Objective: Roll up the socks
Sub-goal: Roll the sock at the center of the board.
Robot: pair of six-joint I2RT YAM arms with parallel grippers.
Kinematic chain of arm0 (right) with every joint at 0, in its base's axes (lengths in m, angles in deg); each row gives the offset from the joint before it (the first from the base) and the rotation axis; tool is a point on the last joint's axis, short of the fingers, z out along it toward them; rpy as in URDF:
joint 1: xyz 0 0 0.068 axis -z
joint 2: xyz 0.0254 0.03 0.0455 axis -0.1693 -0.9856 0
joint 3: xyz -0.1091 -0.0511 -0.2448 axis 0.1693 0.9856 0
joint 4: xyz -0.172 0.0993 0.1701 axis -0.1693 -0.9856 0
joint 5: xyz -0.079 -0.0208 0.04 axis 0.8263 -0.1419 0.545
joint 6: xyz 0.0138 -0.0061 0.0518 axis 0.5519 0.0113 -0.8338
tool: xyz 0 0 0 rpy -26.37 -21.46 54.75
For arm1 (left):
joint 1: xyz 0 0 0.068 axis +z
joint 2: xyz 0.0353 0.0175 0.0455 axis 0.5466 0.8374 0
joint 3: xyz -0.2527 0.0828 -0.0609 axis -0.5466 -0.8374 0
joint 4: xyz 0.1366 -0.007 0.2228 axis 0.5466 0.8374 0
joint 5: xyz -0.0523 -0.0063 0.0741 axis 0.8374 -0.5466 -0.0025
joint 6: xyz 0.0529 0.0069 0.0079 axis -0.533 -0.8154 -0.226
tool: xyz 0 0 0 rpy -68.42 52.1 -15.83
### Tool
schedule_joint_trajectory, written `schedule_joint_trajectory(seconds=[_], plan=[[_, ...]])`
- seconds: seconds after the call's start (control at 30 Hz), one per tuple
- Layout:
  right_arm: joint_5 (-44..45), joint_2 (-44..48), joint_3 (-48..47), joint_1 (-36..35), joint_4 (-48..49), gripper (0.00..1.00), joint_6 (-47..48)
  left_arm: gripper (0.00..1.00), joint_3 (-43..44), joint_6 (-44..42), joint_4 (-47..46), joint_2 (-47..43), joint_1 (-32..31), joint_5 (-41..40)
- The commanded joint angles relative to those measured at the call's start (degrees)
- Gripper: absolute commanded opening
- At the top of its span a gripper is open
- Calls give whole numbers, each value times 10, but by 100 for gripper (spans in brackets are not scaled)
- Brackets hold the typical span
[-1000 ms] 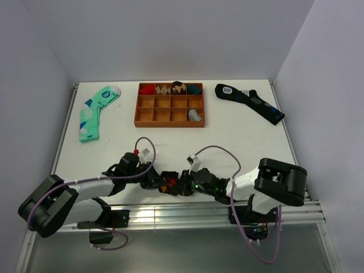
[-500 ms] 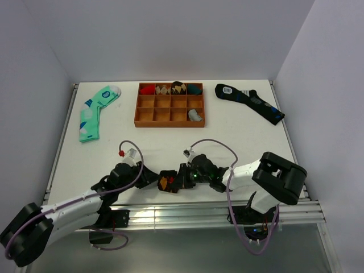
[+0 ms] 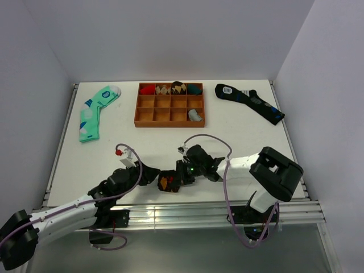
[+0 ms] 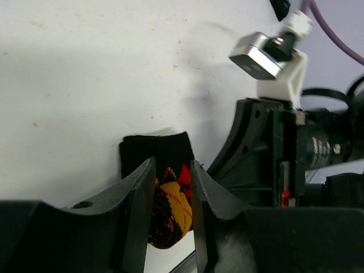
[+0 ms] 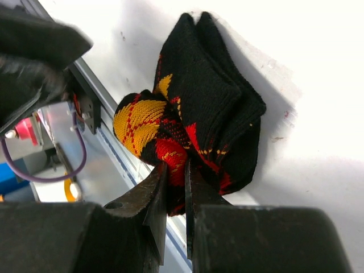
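The socks (image 3: 166,182) are a black argyle bundle with red and orange diamonds, partly rolled, lying close to the table's near edge. My right gripper (image 3: 180,177) comes in from the right and is shut on a red fold at the roll's end (image 5: 175,166). The black cuff end (image 5: 210,102) spreads out beyond it. My left gripper (image 3: 154,176) comes in from the left, open. Its fingers stand to the left of the orange roll (image 4: 169,207) without squeezing it, and its tips (image 4: 170,164) are level with the black cuff.
A wooden tray (image 3: 169,124) with rolled socks in its back row stands at mid back. A mint green sock (image 3: 94,112) lies at the back left and a dark navy sock (image 3: 250,102) at the back right. The metal rail (image 3: 187,213) runs just under the bundle.
My left jaws have widened off the roll and the left arm has drawn back to the lower left. The right gripper has turned a little, still pinching the socks.
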Motion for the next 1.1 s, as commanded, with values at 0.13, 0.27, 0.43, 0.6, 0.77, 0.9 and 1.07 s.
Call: schedule_joint_trajectory(seconds=[0.13, 0.27, 0.43, 0.6, 0.77, 0.9, 1.07], plan=[[-25, -59, -31, 58, -282, 0, 114, 36, -21, -79, -81, 9, -81, -96], [-34, -78, -71, 84, -340, 0, 146, 36, -16, -88, -101, 39, -119, -132], [-29, -102, -135, 97, -415, 0, 179, 36, 10, -110, -129, 106, -184, -192], [-29, -135, -189, 103, -463, 0, 203, 38, 40, -123, -137, 172, -248, -262], [-16, -156, -224, 109, -517, 0, 225, 47, 54, -135, -145, 177, -286, -306], [0, -179, -265, 113, -566, 0, 246, 48, 87, -162, -118, 178, -308, -317], [1, -210, -309, 122, -604, 0, 264, 49, 124, -201, -87, 202, -335, -333]])
